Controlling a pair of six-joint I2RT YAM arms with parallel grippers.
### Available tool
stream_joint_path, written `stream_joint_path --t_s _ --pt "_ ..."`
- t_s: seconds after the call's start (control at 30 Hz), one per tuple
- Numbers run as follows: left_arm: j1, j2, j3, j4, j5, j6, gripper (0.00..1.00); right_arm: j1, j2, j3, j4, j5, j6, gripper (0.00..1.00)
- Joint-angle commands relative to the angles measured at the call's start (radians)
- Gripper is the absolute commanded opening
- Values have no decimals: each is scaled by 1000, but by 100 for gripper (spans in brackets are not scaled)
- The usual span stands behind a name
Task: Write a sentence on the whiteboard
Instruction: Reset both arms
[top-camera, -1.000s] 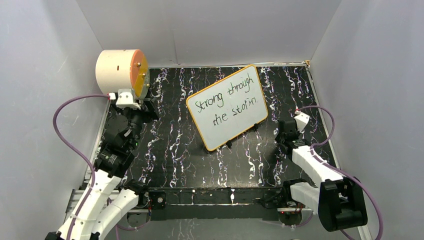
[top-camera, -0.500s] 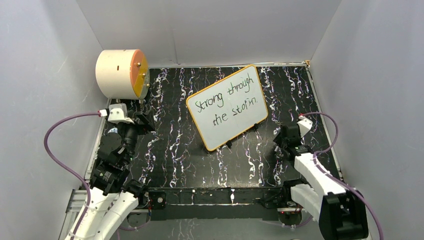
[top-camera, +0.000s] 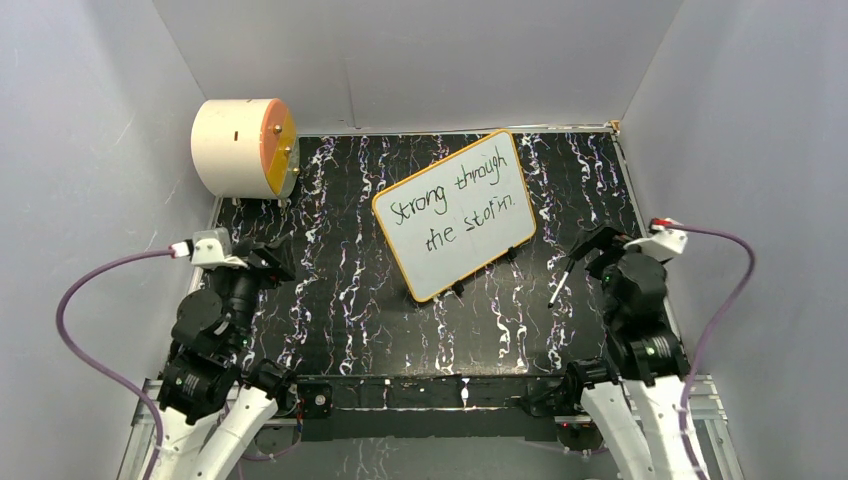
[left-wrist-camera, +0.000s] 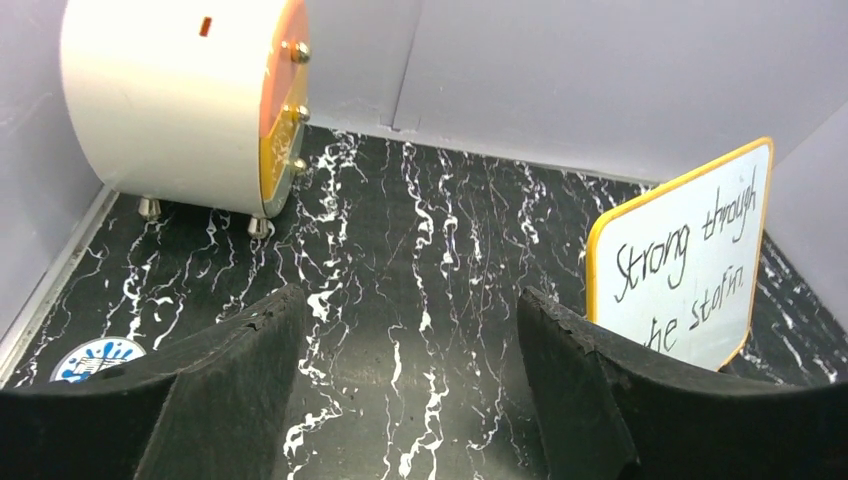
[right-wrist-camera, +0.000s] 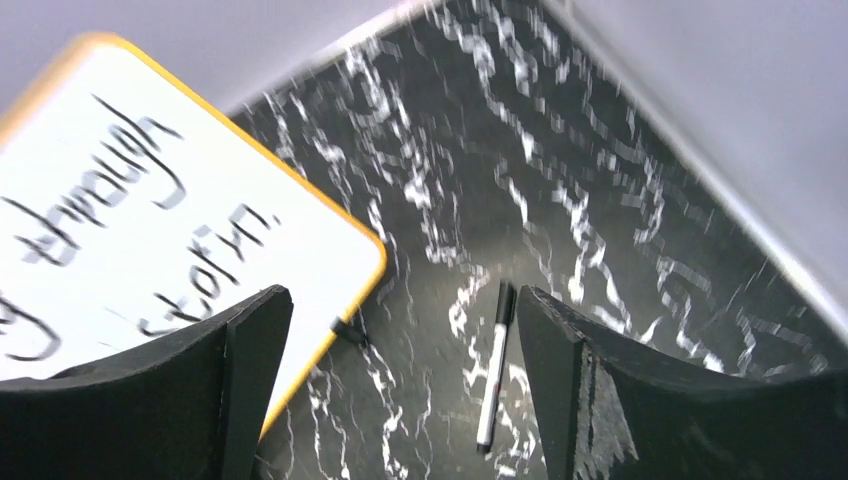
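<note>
The whiteboard (top-camera: 455, 215) has an orange-yellow frame and stands tilted at mid-table, with "Strong through the storm." written on it. It also shows in the left wrist view (left-wrist-camera: 690, 270) and the right wrist view (right-wrist-camera: 130, 220). A white marker with a black cap (top-camera: 560, 283) lies on the black marbled table just right of the board's lower corner. My right gripper (top-camera: 600, 252) hangs open above it, and the marker (right-wrist-camera: 495, 365) lies loose beside the right finger. My left gripper (top-camera: 272, 255) is open and empty at the left, apart from the board.
A cream cylinder with an orange face (top-camera: 243, 147) stands on small feet in the back left corner, ahead of my left gripper (left-wrist-camera: 410, 300). Grey walls close the table in on three sides. The board's small black feet (right-wrist-camera: 348, 328) rest near my right gripper (right-wrist-camera: 402, 300).
My right gripper has gone from shut to open and drawn back to the right, and the marker now lies on the table. My left arm has pulled back from the cylinder toward the near edge.
</note>
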Motion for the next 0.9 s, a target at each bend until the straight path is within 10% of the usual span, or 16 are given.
stream_joint_path --t_s 0.0,0.87 --pt "7 -44 55 -43 -55 -12 74 -7 -96 129 -47 16 -174 95" --pt "9 -115 -86 17 -81 -42 73 -6 -294 -32 85 -28 -349 99"
